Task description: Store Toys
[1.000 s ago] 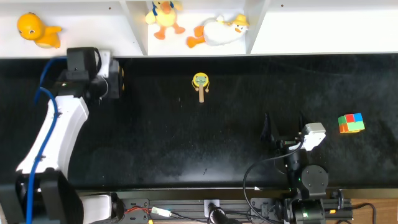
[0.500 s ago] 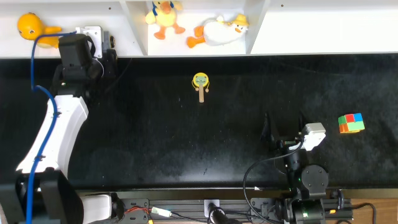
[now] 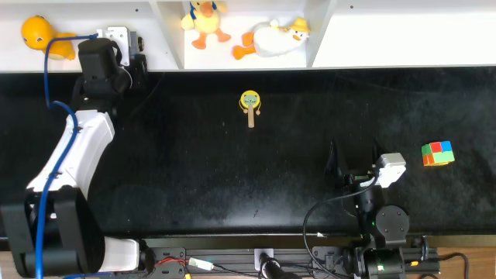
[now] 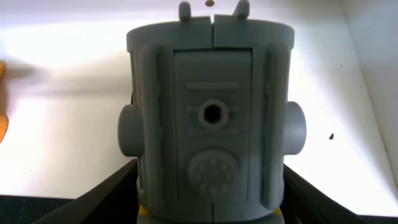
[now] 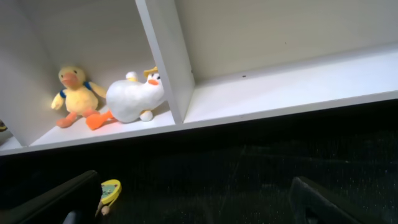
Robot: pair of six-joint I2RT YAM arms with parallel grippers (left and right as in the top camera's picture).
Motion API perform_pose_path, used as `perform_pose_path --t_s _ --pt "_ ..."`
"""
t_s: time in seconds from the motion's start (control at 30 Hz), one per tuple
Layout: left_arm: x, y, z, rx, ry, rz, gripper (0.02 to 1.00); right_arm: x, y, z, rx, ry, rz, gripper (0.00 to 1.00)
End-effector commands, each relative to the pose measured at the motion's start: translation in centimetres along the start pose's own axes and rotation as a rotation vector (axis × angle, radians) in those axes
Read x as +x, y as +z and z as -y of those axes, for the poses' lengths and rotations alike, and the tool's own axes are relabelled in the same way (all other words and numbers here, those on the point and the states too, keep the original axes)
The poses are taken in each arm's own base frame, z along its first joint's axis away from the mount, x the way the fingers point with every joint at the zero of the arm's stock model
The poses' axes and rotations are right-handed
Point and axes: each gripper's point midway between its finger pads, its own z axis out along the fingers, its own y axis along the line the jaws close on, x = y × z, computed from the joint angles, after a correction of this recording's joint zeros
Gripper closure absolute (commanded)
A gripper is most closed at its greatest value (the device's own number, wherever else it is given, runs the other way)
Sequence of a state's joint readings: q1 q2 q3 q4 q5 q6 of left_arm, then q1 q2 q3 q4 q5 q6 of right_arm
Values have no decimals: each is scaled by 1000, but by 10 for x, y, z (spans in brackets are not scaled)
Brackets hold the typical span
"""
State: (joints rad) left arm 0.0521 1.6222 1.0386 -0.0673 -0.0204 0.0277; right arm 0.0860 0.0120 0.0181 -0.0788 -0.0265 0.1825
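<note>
An orange duck (image 3: 43, 35) is seen at the far left, in the leftmost compartment of the white shelf (image 3: 387, 31); just to its right, at the mouth of that same compartment, the left gripper (image 3: 128, 54) is held at the shelf's front edge; its fingers are clamped on a grey toy robot (image 4: 211, 112) (a ribbed drum with a round knob on each side and a yellow strip at one end), which is framed by the compartment's white floor and walls; whether the toy touches the floor cannot be told. In the middle compartment a yellow plush duck (image 3: 205, 19) is seated, and a white plush duck (image 3: 271, 39) is laid just beside it. On the black table (image 3: 194, 170), near the shelf and below that compartment, a small paddle toy (image 3: 250, 105) is laid with its wooden handle pointed towards the arm bases. Farther right, close to its own base, the right gripper (image 3: 353, 155) is held with its fingers spread wide over the mat; a multicoloured cube (image 3: 437, 153) is set on the table to its right, apart from it.
</note>
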Motion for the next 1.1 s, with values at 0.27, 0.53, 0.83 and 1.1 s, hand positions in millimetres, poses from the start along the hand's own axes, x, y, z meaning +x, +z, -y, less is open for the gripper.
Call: perform_pose_path --t_s 0.27,0.53,0.83,1.1 --pt "-5 8 -1 -10 -10 10 982 4 0 -1 -11 -3 -4 7" --pt "-2 18 -1 -9 -10 12 982 4 0 -1 -11 -3 -4 5" --pt "2 21 0 -7 -10 1 75 4 0 -1 -11 -3 -4 7" --pt "-1 19 0 -7 -11 9 20 4 0 -1 -11 -3 -4 7"
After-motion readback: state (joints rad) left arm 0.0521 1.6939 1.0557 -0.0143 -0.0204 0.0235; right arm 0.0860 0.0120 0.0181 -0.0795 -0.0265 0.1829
